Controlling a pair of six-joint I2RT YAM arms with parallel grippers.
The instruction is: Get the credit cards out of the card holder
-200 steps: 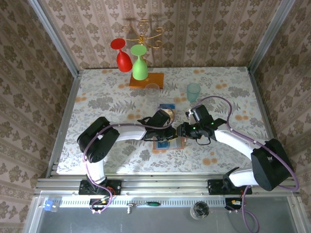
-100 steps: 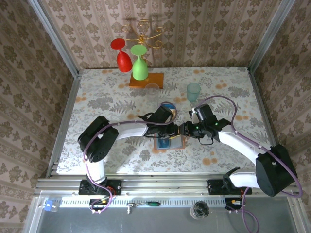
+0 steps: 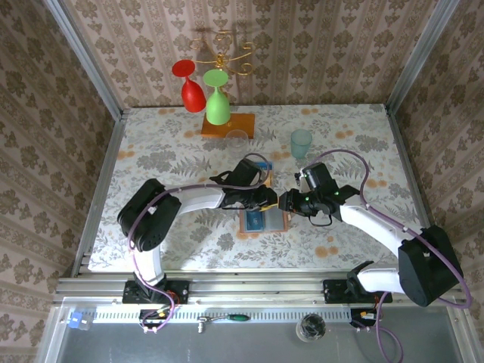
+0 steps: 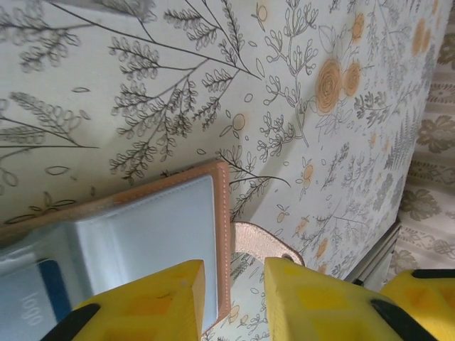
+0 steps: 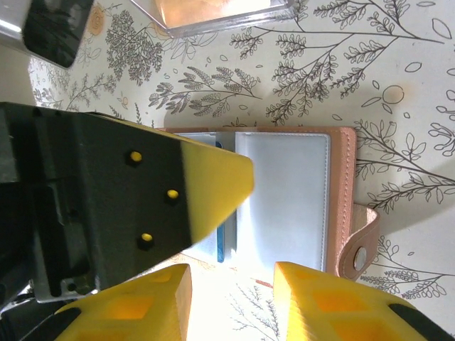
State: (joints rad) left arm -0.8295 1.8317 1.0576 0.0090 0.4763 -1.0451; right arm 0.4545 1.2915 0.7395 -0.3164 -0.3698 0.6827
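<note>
- the table (image 3: 151,155): one flat floral top. along its far edge hang one red glass (image 3: 187,83) and one green glass (image 3: 217,98), upside down on a gold rack, and near them stand one clear glass (image 3: 238,138) and one teal cup (image 3: 301,142), all well apart from the work.
- the left gripper (image 4: 234,266): its yellow claws stand a little apart and straddle the tab-side edge of the holder. i cannot tell whether they pinch it.
- the right gripper (image 5: 232,273): its claws are apart with nothing between them, and it hangs above the holder's far side.
- the card holder (image 5: 284,192): there is one. it lies open and flat about midway along the table, nearer the near edge than the far one, under the two grippers. it looks light and soft, so it would likely slide or fold if tugged. my guess is that one claw should pin the salmon rim or the snap tab (image 5: 359,249) while the other pulls.
- the credit cards: one blue card (image 5: 226,238) shows as an edge in the holder's pocket, and one teal card (image 3: 261,163) lies on the table beyond the left gripper. that makes two counted, and more may be hidden in the pockets. they look thin, stiff and slick, so i would pinch the exposed short edge and draw the card straight along the pocket.
</note>
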